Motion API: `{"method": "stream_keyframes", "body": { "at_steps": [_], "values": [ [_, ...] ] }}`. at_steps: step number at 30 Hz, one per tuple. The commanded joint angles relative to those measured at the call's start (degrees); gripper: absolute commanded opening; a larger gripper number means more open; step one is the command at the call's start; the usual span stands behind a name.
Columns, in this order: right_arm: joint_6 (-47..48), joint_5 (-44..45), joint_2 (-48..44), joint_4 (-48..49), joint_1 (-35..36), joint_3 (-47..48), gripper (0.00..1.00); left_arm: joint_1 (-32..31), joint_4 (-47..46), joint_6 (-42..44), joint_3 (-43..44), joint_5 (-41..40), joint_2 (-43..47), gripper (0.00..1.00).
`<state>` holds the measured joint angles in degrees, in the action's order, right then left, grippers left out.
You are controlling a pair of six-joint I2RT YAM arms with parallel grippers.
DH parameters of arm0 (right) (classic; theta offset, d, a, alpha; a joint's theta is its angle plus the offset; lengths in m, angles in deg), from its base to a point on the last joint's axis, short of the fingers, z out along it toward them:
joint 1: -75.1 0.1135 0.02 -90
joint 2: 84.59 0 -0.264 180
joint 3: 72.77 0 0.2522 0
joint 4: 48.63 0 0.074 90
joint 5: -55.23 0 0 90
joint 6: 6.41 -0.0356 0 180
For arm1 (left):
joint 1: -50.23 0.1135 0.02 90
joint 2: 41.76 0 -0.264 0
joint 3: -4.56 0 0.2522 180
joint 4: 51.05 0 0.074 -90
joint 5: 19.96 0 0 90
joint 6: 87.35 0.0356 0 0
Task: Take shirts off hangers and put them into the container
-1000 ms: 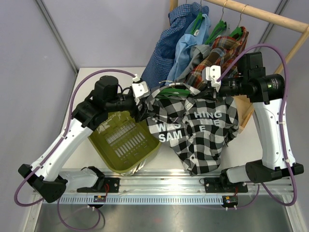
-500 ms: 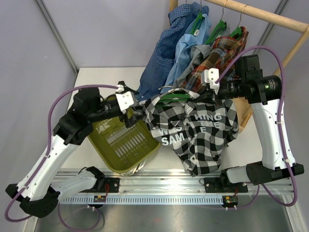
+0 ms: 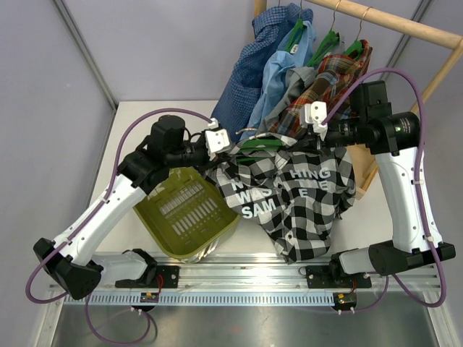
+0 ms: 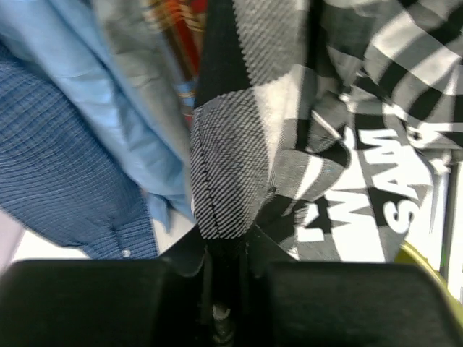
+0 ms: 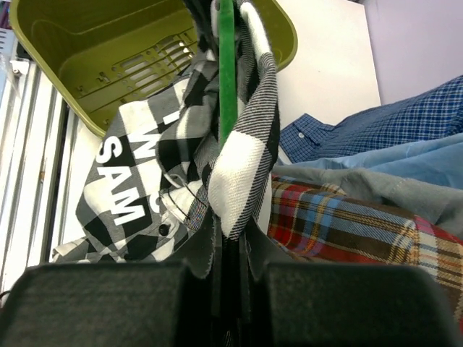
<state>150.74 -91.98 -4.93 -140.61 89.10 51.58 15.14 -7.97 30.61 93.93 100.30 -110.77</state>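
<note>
Nothing in the tub [image 3: 189,211] yet. Its glossy olive floor, slots and all, shows bare down at seven o'clock on the table [image 3: 145,123].

The check shirt [image 3: 296,195] is the one in play. It looks to be off the rail [image 3: 391,22] but not off its hanger [image 3: 257,141]. It's slung mid-air between the two arms over table centre, tail sagging toward five o'clock.

The left gripper [image 3: 223,150] is pinched tight on a fold at the shirt's nine o'clock edge. Its wrist view shows the weave bunched right between the fingers. The right gripper [image 3: 318,134], at the shirt's one o'clock, is clamped on the cloth.

So I'd call shirt one mid-strip, with four more to go. Up at one o'clock the dark blue shirt [image 3: 242,87], light blue shirt [image 3: 278,69], grey shirt [image 3: 293,90] and plaid shirt [image 3: 325,79] all hang from the rail.

Now textures. The check shirt is soft woven cloth in big black-and-white squares with bold white printed letters, limp and creasing wherever it's gripped. The hanger is slim, hard, smooth plastic. The tub is rigid, with rounded corners. The rail is a pale round wooden bar.
</note>
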Motion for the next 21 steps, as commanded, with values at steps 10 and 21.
{"method": "stream_keyframes", "body": {
  "at_steps": [10, 21],
  "values": [
    [-32.0, 6.1, -2.8, 6.5, 0.8, 2.2, 0.61, 0.3, -6.5, -25.3, -1.8, 1.1, 4.2, 0.0],
    [-58.6, 12.8, -7.4, 15.9, 0.8, 4.2, 0.98, 0.2, -13.5, -54.8, -6.8, 5.2, 7.8, 0.0]
  ]
}}
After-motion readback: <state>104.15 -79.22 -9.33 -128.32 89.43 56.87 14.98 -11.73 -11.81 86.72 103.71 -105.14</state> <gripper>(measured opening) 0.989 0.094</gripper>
